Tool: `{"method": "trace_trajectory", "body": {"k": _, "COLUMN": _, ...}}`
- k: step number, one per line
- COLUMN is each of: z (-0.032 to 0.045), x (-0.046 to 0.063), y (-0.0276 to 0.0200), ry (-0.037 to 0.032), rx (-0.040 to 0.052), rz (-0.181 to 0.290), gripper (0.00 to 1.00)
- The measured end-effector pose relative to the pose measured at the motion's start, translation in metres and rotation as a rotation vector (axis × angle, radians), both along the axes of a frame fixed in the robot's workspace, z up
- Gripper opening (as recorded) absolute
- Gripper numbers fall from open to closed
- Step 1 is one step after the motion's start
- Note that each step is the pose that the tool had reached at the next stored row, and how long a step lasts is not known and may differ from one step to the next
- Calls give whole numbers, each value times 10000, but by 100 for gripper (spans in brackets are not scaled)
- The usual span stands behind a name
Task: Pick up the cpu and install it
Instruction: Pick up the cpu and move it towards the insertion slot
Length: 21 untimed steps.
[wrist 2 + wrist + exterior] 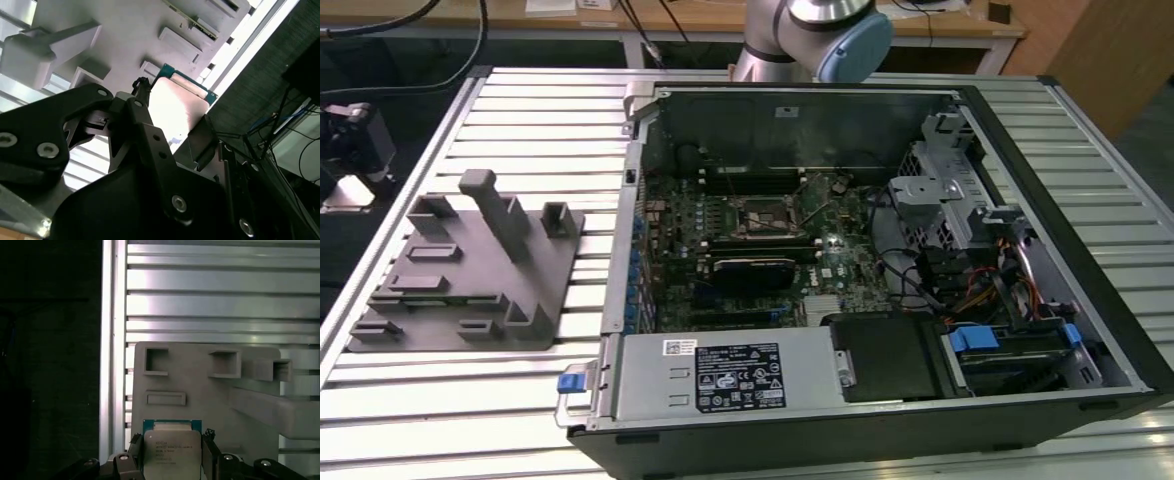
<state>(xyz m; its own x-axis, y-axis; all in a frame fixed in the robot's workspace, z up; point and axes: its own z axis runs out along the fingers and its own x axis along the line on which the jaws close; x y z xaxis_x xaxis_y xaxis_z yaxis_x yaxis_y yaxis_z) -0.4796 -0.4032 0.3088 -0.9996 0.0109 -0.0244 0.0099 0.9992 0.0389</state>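
- The gripper [172,454] is closed to a narrow gap, the width of the chip. Its two dark fingers [209,452] press on opposite edges of the cpu [172,447].
- In the second wrist view the gripper [172,122] shows the same hold. One finger sits at each side of the cpu [177,102], and its bright metal top faces towards the palm.
- The cpu is carried in the gripper, clear of the grey holder [200,385] that lies behind it in both wrist views. It does not appear to touch the holder.
- Judged from its look, the cpu is light, thin and fully stiff: a flat square with a silvery lid on a green board.
- The smooth lid and thin edges give little to grip, so it could slip or tilt under a loose or off-centre pinch.
- It is probably fragile on its underside and at its corners. The side edges, where the fingers sit now, look like the safest place to hold it, keeping it level and squeezing lightly.
- In the exterior view the grey holder [467,280] rests on the slatted metal table [454,400], towards the exterior view's left.
- Just beside it, towards the exterior view's right, lies an open computer case [801,115].
- The square socket [761,215] sits near the middle of the case's green board, well apart from the holder.
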Motion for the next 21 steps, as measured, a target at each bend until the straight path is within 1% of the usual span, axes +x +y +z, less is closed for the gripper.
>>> {"method": "trace_trajectory", "body": {"k": 5, "z": 142, "x": 0, "y": 2, "ry": 0, "rx": -1, "rz": -1, "gripper": 55}}
{"method": "trace_trajectory", "body": {"k": 11, "z": 273, "x": 0, "y": 3, "ry": -2, "rx": 0, "rz": 0, "gripper": 55}}
{"method": "trace_trajectory", "body": {"k": 21, "z": 511, "x": 0, "y": 6, "ry": -2, "rx": 0, "rz": 0, "gripper": 55}}
